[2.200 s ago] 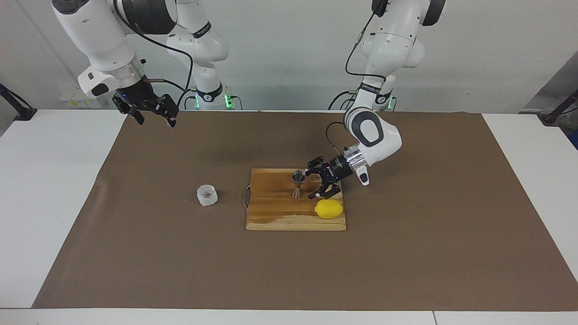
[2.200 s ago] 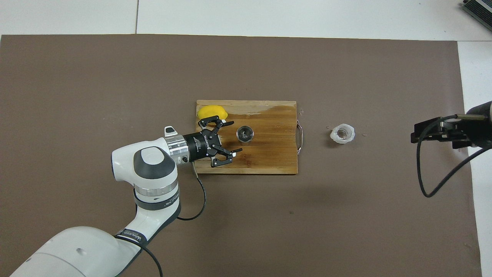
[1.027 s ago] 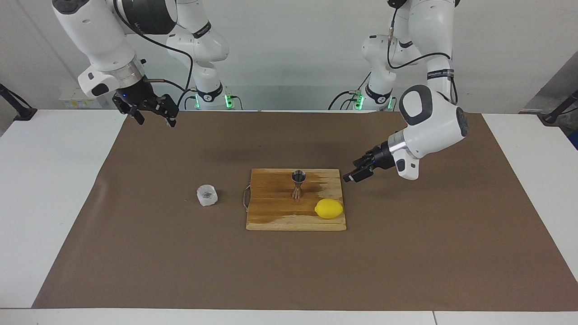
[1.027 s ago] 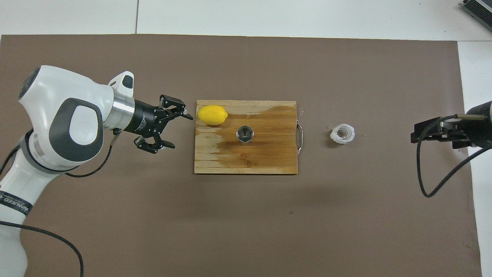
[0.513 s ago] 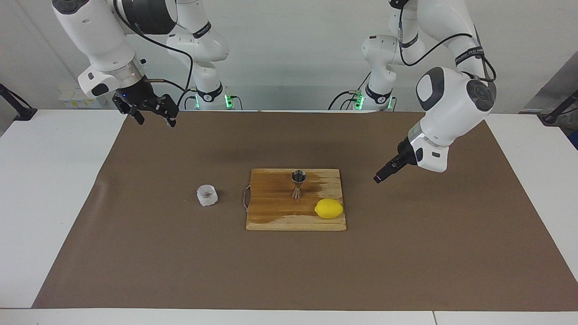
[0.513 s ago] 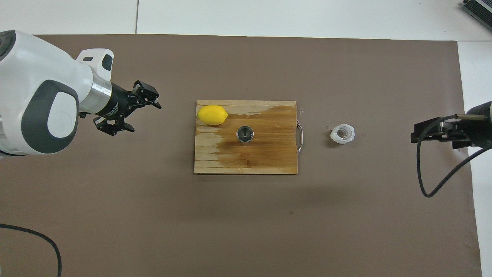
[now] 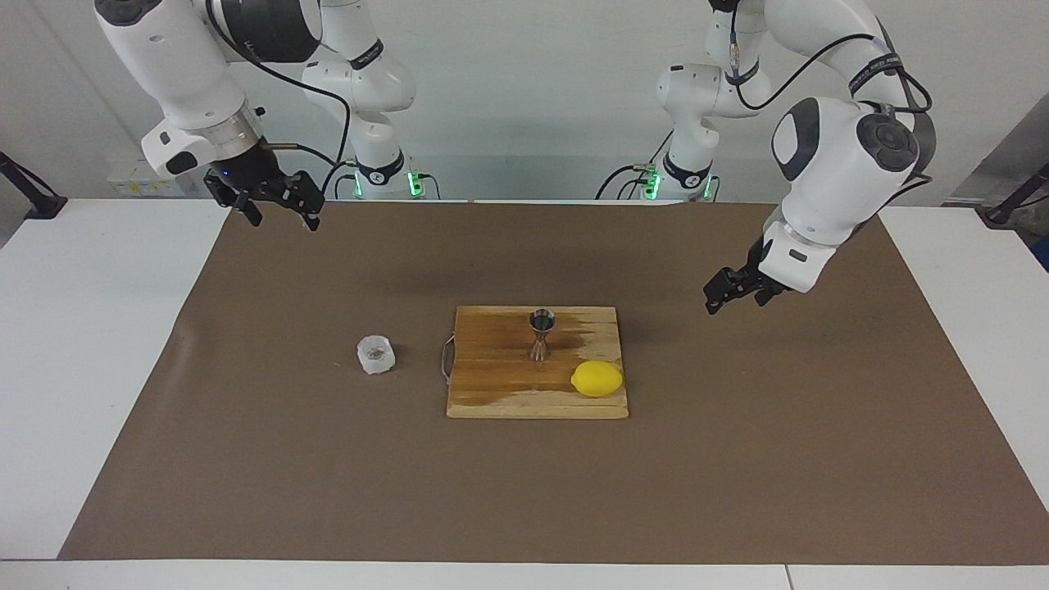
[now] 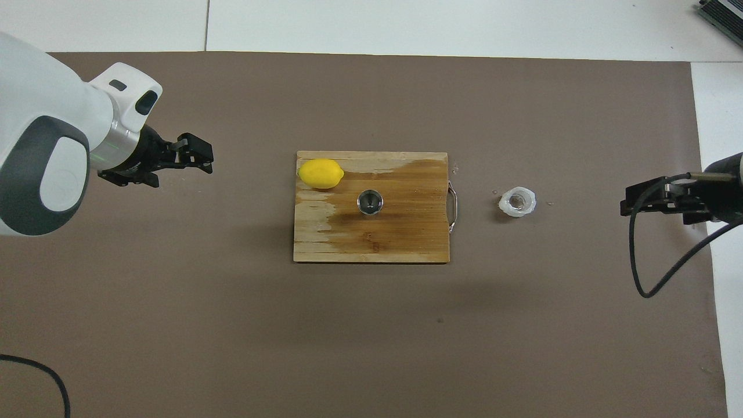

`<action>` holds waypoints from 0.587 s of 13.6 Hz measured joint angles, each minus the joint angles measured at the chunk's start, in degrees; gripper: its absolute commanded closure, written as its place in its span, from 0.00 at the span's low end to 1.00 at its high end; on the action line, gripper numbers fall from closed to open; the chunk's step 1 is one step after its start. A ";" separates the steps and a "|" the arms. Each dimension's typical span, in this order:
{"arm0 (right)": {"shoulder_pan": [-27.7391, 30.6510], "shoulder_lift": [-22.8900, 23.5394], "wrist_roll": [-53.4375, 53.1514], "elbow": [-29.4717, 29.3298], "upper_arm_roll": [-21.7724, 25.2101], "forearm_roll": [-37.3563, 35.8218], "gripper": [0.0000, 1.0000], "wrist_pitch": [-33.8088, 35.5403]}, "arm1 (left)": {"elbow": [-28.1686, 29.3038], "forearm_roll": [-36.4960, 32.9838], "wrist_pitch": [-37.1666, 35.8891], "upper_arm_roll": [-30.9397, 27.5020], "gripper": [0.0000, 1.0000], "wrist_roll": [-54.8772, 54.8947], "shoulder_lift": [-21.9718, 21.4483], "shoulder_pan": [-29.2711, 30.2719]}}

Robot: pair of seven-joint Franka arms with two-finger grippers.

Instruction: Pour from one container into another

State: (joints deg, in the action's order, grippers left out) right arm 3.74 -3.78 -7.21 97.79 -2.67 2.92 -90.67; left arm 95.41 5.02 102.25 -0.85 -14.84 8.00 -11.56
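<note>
While both arms hung empty, the jigger (image 7: 541,332) stood upright mid-way along the cutting board (image 7: 500,393) (a lemon (image 7: 597,378) lay at one of the board's corners). The crinkled cup (image 7: 376,354) sat on the brown mat (image 7: 328,459), beside the board's handle. The left gripper (image 7: 735,288) and right gripper (image 7: 274,201) hung with jaws apart over the mat's ends.

The jigger (image 7: 541,331) stood mid-board (image 7: 492,385), the lemon (image 7: 597,378) at its corner farther from the robots; the cup (image 7: 376,355) sat beside the board's handle end.
</note>
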 measured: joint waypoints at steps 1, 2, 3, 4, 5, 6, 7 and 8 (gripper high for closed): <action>0.00 0.00 0.00 0.00 0.00 0.00 0.00 0.00 | 0.23 -1.27 -1.08 -0.02 0.00 2.01 -1.30 0.15; 0.00 0.00 0.00 0.00 0.00 0.00 0.00 0.00 | 0.73 -1.95 -1.80 -0.01 0.00 4.08 -2.84 0.69; 0.00 0.00 0.00 0.00 0.00 0.00 0.00 0.05 | 1.39 -2.20 -2.17 -0.06 0.00 6.54 -4.44 1.59; 0.00 -0.02 0.12 -0.01 0.00 0.00 0.00 0.40 | 2.14 -2.28 -2.69 -0.11 0.00 9.28 -6.18 2.82; -0.01 -0.12 0.85 -0.01 -0.01 0.00 0.00 0.96 | 2.75 -2.41 -3.35 -0.18 0.00 11.58 -7.72 4.10; -0.02 -0.22 2.37 0.00 -0.02 0.09 0.00 1.18 | 3.11 -2.59 -3.79 -0.21 0.00 13.15 -8.85 5.21; -0.03 -0.29 4.75 0.10 -0.04 0.25 0.00 1.42 | 3.20 -2.90 -4.20 -0.24 0.00 14.13 -9.59 5.97; -0.04 -0.36 8.99 0.38 -0.04 0.33 0.00 1.69 | 3.18 -3.37 -4.60 -0.25 0.00 14.62 -10.10 6.33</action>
State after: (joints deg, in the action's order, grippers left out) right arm 3.69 -4.13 1.79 98.17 -2.71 3.25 -88.98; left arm 98.59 1.66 97.66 -1.10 -0.22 -2.10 -5.23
